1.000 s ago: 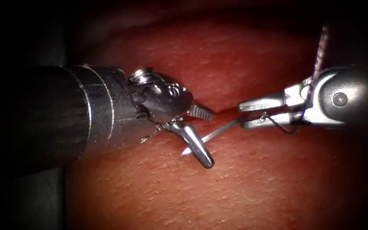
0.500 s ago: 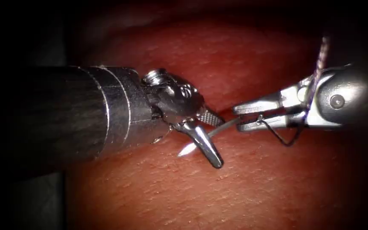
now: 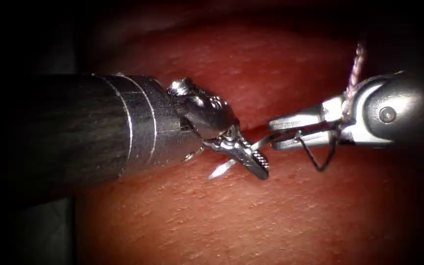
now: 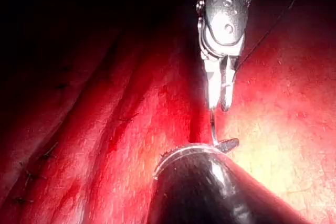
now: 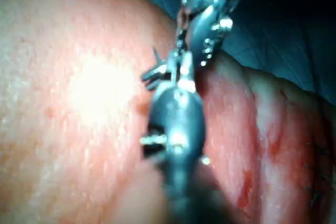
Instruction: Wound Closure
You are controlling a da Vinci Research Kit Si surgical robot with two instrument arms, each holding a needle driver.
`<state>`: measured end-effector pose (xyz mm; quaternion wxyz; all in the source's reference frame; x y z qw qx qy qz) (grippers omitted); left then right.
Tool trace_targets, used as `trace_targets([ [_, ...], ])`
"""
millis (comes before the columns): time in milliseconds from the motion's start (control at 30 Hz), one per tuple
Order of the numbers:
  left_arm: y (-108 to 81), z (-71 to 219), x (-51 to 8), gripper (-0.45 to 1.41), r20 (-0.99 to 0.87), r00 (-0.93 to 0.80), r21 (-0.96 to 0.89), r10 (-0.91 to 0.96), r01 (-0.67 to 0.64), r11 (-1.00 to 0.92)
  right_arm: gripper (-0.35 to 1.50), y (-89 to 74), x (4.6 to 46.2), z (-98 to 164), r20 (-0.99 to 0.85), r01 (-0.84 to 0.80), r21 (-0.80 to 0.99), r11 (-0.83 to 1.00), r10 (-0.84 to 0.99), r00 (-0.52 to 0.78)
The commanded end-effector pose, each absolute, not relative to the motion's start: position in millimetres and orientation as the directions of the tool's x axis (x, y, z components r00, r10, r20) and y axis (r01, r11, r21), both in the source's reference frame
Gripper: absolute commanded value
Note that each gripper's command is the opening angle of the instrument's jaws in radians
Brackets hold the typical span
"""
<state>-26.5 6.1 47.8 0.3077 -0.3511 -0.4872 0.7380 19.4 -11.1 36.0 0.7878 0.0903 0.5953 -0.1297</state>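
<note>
My left tool (image 3: 262, 172) comes in from the left, and its jaws are shut on the curved needle (image 3: 224, 169) a short way behind the point. The bare point sticks out to the lower left, free above the tissue (image 3: 271, 221). On the right of the cut (image 3: 252, 128) my right tool (image 3: 272, 133) has its jaws slightly parted, with the needle's rear end between them. Dark thread (image 3: 321, 168) hangs in a loop under the right tool, and a strand rises past its wrist. The left wrist view has the right tool (image 4: 219, 107) and the needle (image 4: 213, 127) running down to the left jaw tip (image 4: 229, 144).
The left tool's dark shaft (image 3: 74, 132) lies low over the tissue on the left. Red fluid wets the folds beside the cut (image 4: 157, 114). Earlier dark stitches (image 4: 29, 176) sit further along the wound.
The left jaws, wide open around the needle a second ago, have closed on it near the point. The right jaws are still slightly parted. The needle has barely moved.
</note>
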Motion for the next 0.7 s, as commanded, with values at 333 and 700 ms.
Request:
trace_targets([
  [333,6.1,48.3,-27.0,-0.45,-0.261,-0.457,-0.93,0.85,-0.117,-0.348,1.31,-11.4,20.4,36.6,-0.941,0.198,0.122,0.973,0.05,0.334],
  [700,5.7,48.0,-26.9,-0.45,-0.302,-0.2,-0.926,0.932,-0.171,-0.337,1.31,-9.4,19.8,36.2,-0.912,-0.085,0.208,0.975,0.224,0.342],
])
